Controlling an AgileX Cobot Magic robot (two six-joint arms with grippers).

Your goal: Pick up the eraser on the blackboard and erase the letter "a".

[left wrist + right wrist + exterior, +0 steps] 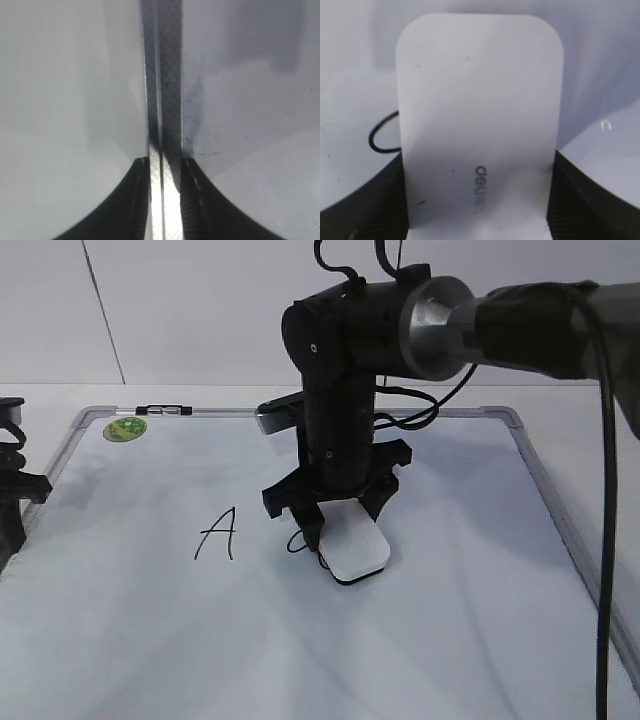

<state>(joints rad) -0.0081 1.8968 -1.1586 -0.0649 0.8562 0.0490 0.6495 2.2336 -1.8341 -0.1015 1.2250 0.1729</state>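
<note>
The white eraser point(355, 545) lies flat on the blackboard point(450, 590), near its middle. My right gripper point(345, 525) comes down from above and is shut on the eraser's sides. In the right wrist view the eraser point(480, 100) fills the space between the jaws point(477, 210), grey lettering up. The letter "a" point(294, 540) is partly under the eraser's left edge; only a piece of its loop point(382, 135) shows. My left gripper point(12, 490) is at the board's left edge, its jaws point(165, 170) closed on the grey frame point(162, 100).
A capital "A" point(218, 533) is written left of the eraser. A round green sticker point(125, 427) and a black-and-silver marker point(160, 410) sit at the board's far left corner. The right arm's cables hang over the board's right side.
</note>
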